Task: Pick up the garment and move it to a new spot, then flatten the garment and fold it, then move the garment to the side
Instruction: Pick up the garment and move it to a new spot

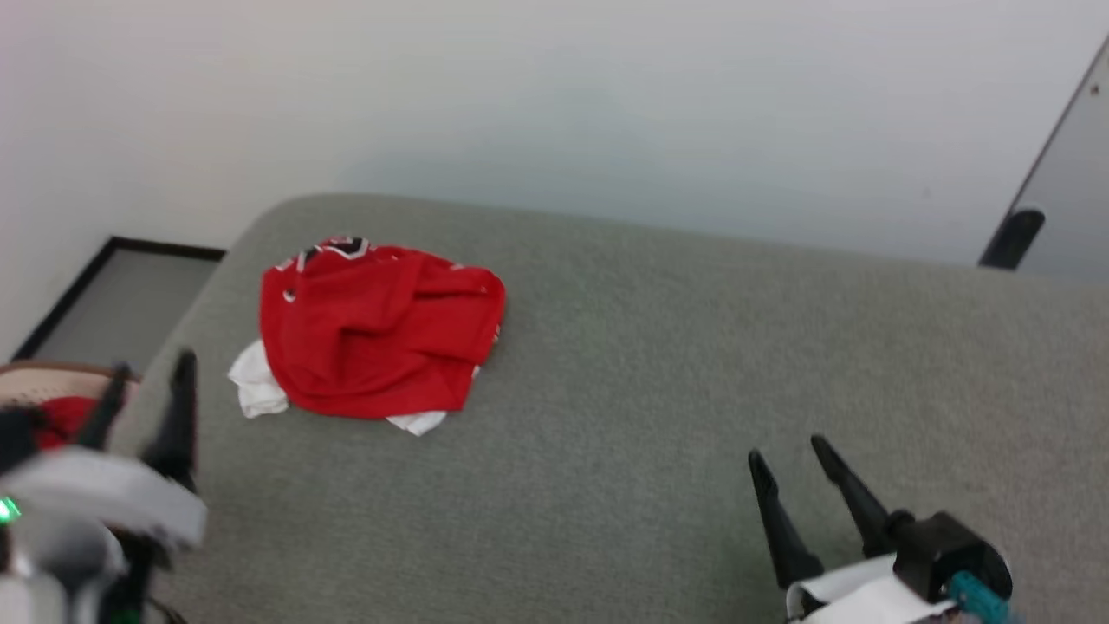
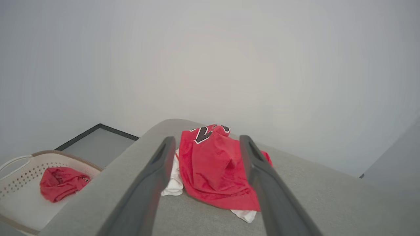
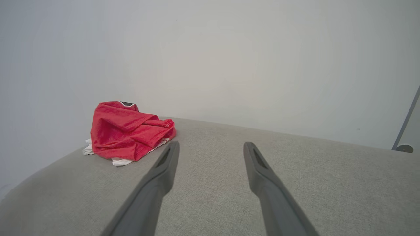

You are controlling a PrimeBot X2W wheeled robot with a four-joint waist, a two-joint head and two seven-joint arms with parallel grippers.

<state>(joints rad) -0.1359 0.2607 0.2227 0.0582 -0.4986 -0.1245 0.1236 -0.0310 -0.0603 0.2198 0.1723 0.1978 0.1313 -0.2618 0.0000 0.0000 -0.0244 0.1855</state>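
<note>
Head view: the garment (image 1: 377, 338) lies bunched near the desk's (image 1: 658, 364) far left corner. It is not yet lifted, so the moving, flattening and folding all remain. The left hand (image 1: 152, 366) and right hand (image 1: 786, 448) are both spread wide and empty.

Left wrist view: the garment (image 2: 213, 167) sits just ahead, framed between the fingers — untouched.

Right wrist view: the garment (image 3: 128, 134) lies well off to that hand's left.

The garment (image 1: 372, 338) is heaped, crumpled, at the far left of the grey surface (image 1: 693, 364). Red cloth is bunched on top, white cloth is exposed at the near edge, and black lettering at the far edge.
</note>
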